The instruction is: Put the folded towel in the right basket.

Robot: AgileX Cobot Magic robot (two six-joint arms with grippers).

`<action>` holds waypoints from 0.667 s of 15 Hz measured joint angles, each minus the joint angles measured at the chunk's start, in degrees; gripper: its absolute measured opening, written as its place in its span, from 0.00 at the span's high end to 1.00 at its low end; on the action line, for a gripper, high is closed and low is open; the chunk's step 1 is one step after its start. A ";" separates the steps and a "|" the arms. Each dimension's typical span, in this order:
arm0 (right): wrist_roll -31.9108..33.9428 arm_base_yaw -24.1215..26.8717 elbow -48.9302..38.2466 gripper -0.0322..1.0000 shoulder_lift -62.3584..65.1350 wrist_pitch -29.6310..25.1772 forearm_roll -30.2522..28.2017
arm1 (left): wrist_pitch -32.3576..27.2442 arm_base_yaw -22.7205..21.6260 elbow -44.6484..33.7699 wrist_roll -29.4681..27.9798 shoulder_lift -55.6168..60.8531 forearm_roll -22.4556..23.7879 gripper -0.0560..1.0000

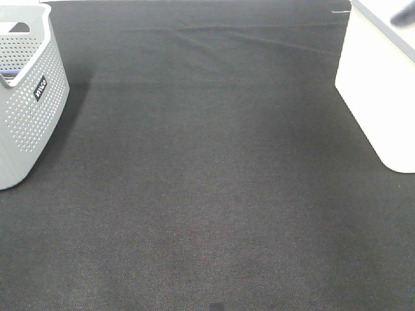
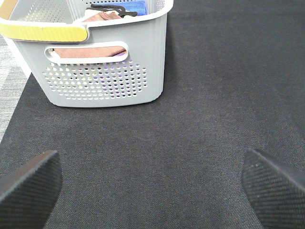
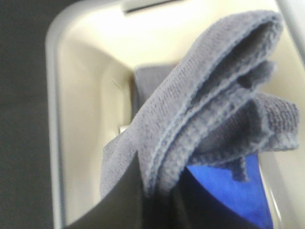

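In the right wrist view my right gripper (image 3: 153, 198) is shut on a folded grey-blue towel (image 3: 205, 95) and holds it over the inside of the white right basket (image 3: 81, 119). A blue cloth (image 3: 228, 191) lies in that basket below the towel. In the exterior high view the right basket (image 1: 379, 84) stands at the right edge, and only a dark blurred bit of the right arm (image 1: 403, 17) shows above it. My left gripper (image 2: 152, 186) is open and empty, low over the black mat.
A grey perforated basket (image 1: 26, 97) stands at the left edge of the black mat (image 1: 207, 181). In the left wrist view this basket (image 2: 105, 62) holds brown and blue cloths. A pale floor strip (image 2: 12, 81) borders the mat beside the basket.
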State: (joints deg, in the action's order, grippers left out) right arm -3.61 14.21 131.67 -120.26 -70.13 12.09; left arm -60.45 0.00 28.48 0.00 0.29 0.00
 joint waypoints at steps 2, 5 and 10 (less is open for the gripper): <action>0.23 0.23 -4.70 0.80 0.00 0.06 0.06 | 0.00 0.00 0.00 0.00 0.00 0.00 0.03; 0.29 0.23 -7.73 0.44 0.00 0.11 0.06 | 0.00 0.00 0.00 0.00 0.00 0.00 0.03; 0.29 -5.33 -7.73 0.19 3.44 0.11 0.57 | 0.00 0.00 0.00 0.00 0.00 0.00 0.03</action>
State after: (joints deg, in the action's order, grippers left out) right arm -3.32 8.88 123.93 -116.83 -70.02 12.66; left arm -60.45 0.00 28.48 0.00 0.29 0.00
